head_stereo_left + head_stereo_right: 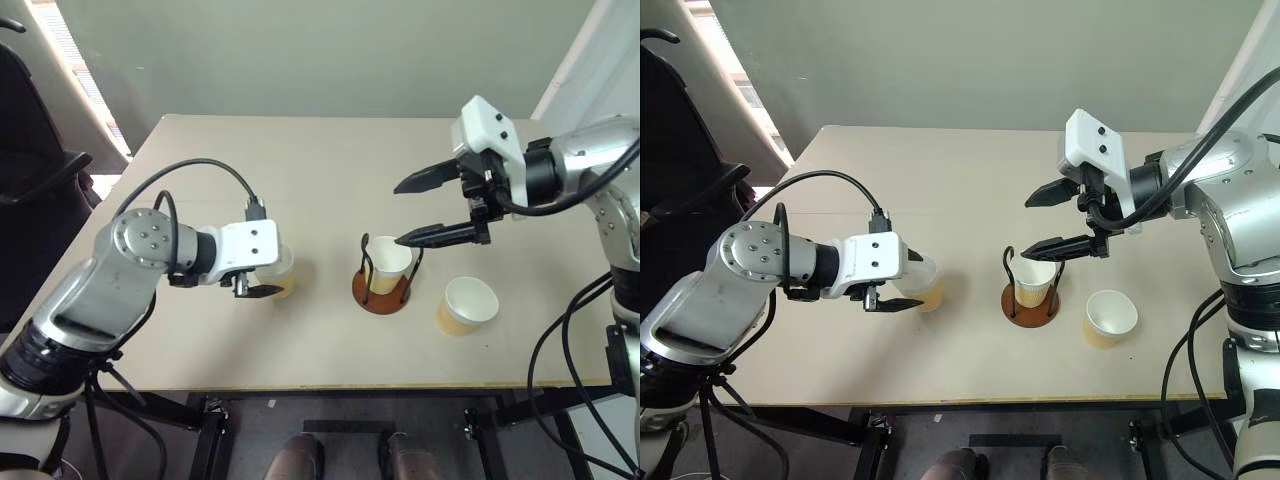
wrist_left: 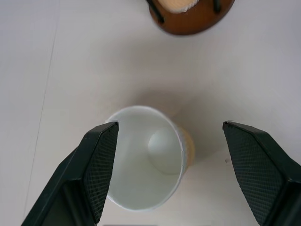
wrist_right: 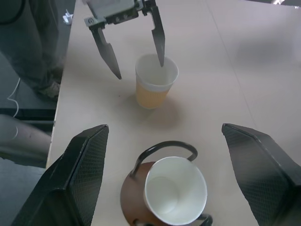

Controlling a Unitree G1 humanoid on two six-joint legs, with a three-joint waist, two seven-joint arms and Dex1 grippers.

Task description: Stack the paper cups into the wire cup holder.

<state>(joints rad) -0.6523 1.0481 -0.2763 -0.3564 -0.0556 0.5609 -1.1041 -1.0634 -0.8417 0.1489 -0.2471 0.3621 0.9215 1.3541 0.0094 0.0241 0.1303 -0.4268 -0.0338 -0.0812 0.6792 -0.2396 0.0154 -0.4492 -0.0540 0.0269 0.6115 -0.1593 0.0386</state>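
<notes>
A beige table (image 1: 300, 170) stood before a plain grey-green wall (image 1: 330, 50). A dark chair (image 1: 35, 170) was at its left side, and bright light came from behind the chair.

Room evenly bright. Daylight enters at my far left, window strip (image 1: 75, 60) blown out white. Table (image 1: 310, 170) pale, matte, no glare. Soft short shadows hug cup by my left gripper (image 3: 134, 52) and wire cup holder (image 1: 381, 290). Head views sharp. My wrist views: own fingers (image 2: 101, 160) close, slightly soft; table slightly washed.
</notes>
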